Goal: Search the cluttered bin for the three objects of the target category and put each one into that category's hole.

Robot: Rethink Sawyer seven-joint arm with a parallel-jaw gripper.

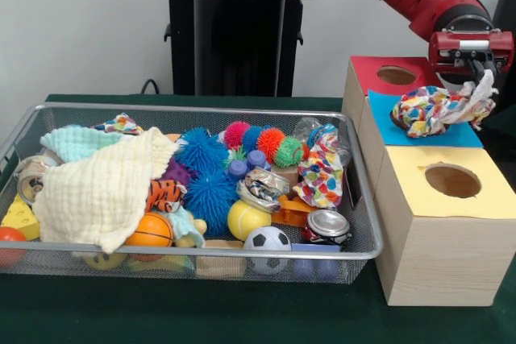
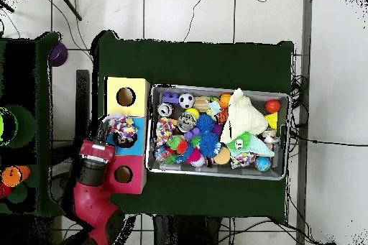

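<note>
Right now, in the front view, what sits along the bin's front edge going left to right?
Yellow cheese-shaped wedge → basketball → yellow ball → soccer ball → crushed can.

we count three box tops with holes: red (image 1: 397,75), blue (image 1: 427,128) and yellow (image 1: 452,180). we see three patterned cloths, one on the blue top (image 1: 435,110), two in the bin (image 1: 321,173), plus one soccer ball (image 1: 267,238).
</note>
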